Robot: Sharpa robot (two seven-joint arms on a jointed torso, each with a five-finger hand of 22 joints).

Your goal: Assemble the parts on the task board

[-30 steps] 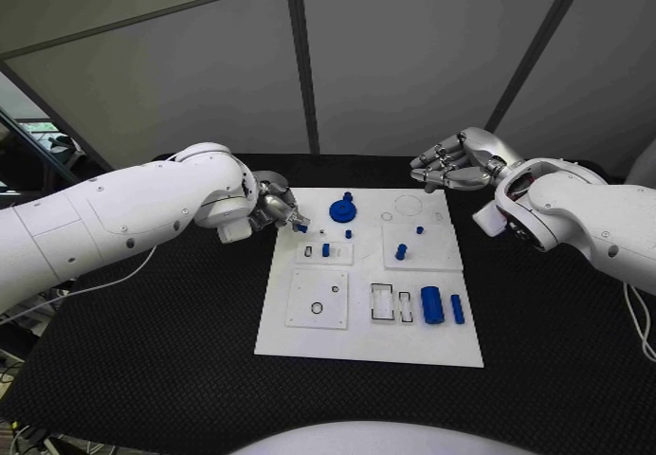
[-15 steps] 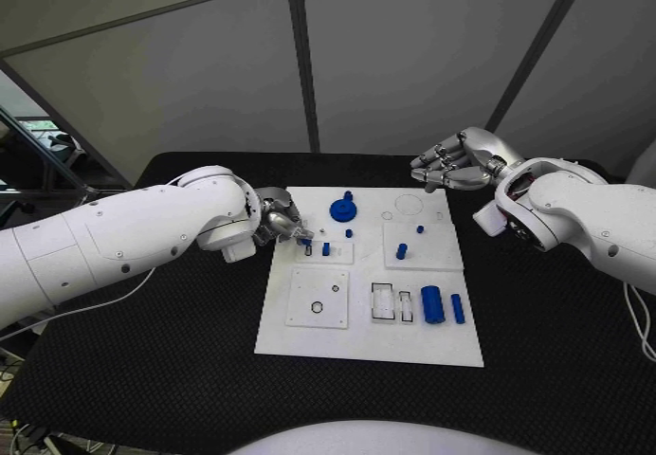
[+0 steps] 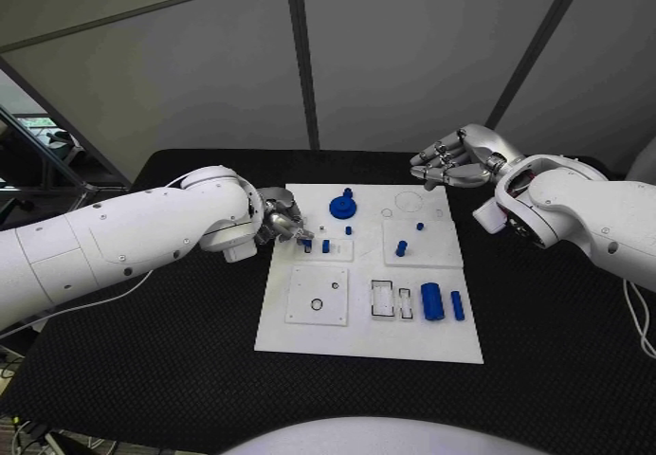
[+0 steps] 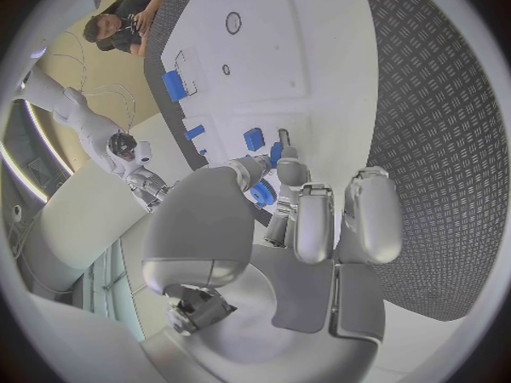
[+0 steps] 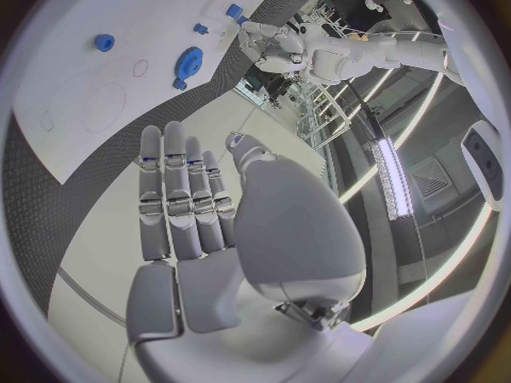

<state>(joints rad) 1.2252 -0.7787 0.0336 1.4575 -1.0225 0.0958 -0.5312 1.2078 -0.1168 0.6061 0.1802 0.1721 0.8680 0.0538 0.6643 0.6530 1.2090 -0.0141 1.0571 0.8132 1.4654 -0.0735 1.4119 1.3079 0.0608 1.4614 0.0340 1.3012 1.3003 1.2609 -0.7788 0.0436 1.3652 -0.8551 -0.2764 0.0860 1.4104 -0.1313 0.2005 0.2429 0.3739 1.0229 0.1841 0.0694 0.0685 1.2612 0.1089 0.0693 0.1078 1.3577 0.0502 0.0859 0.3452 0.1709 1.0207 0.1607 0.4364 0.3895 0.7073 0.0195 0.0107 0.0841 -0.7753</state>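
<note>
At a black table (image 3: 164,341), the robot's left hand (image 3: 283,224) is reaching over the upper-left part of the white task board (image 3: 369,341), pinching a small blue part (image 4: 263,193) between thumb and fingers just above a small raised plate (image 3: 328,252) where another short blue peg (image 3: 325,246) is standing. The right hand (image 3: 451,163) is hovering off the board's far right corner, over the black mat, holding nothing, its fingers lying side by side and loosely curved rather than clenched.

On the board, a blue gear (image 3: 342,208) is sitting near the far edge beside a faint circular outline (image 3: 409,202). A small blue stub (image 3: 349,231) is lying just below the gear, and a taller blue peg (image 3: 401,251) is standing on the right-hand raised plate. Nearer the robot, a large blue cylinder (image 3: 432,303) and a slimmer one (image 3: 457,308) are lying side by side, next to a pair of rectangular slots (image 3: 393,302). A square plate with a small black ring (image 3: 318,306) is occupying the board's near-left area.
</note>
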